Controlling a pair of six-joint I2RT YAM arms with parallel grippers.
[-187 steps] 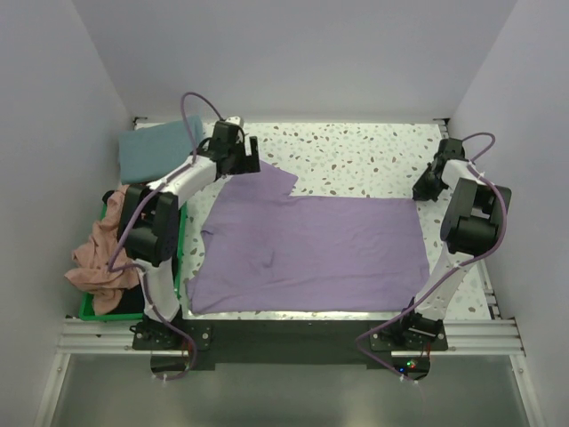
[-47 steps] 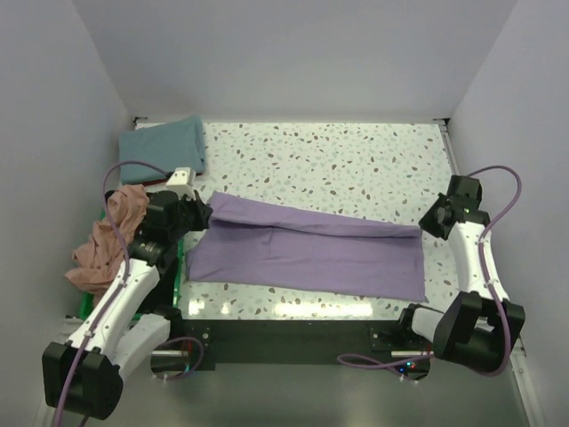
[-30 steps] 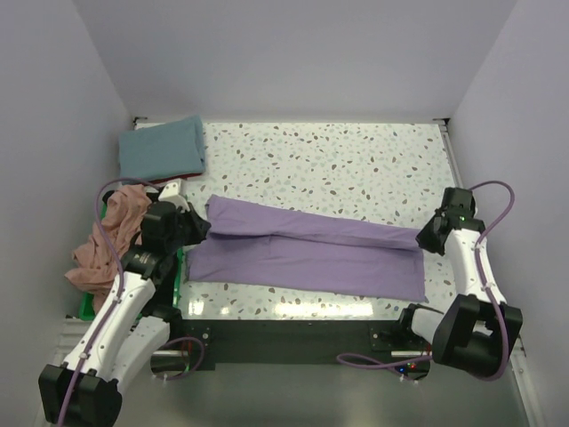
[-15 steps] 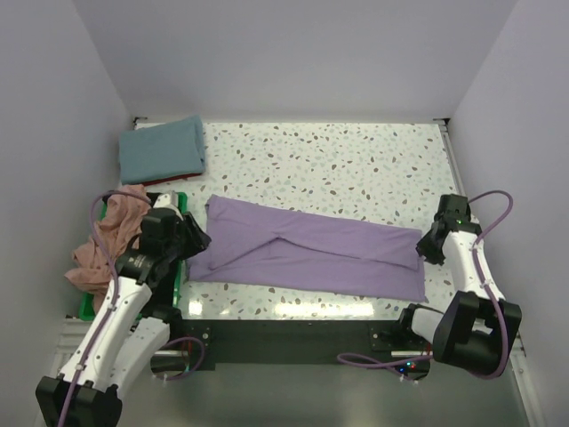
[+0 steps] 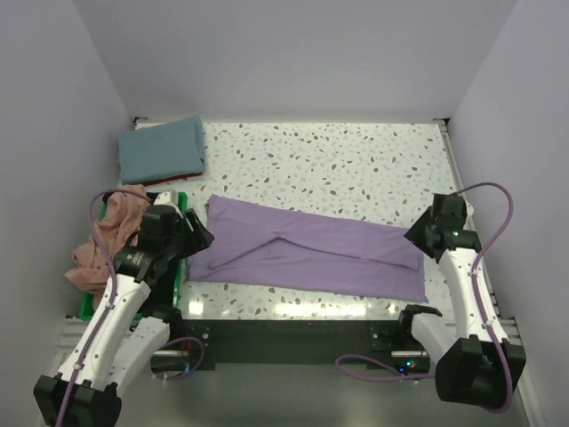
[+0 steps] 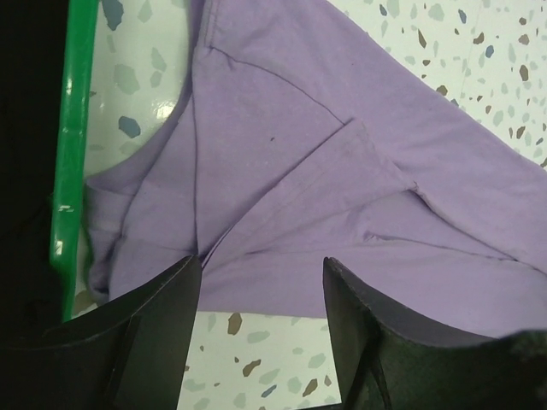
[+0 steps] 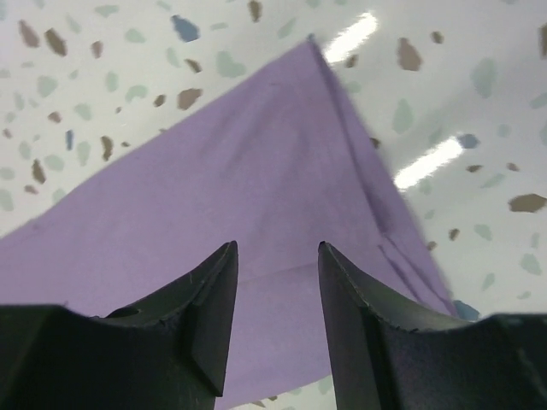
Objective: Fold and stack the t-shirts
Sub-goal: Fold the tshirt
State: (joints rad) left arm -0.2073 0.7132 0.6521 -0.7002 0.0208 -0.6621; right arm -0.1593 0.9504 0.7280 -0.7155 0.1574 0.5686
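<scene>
Since a second ago both claws have let go of the lavender t-shirt (image 5: 311, 253). The left claw (image 6: 261, 269) stands parted over the shirt's left end, just beside the green bin (image 6: 73, 171). The right claw (image 7: 275, 249) stands parted over its right corner. The shirt lies as a long folded band near the tabletop's (image 5: 356, 160) front edge, with wide speckled surface behind it. A folded teal t-shirt (image 5: 162, 149) sits in the far left corner. The bin holds the salmon pink t-shirt (image 5: 107, 245), which spills over its left side.

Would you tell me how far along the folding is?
Done: the teal shirt lies folded, far left. In hand: the lavender shirt is a long band; left gripper and right gripper open at its ends. Left: shorter folds, stacking, then the pink shirt on the green bin.
</scene>
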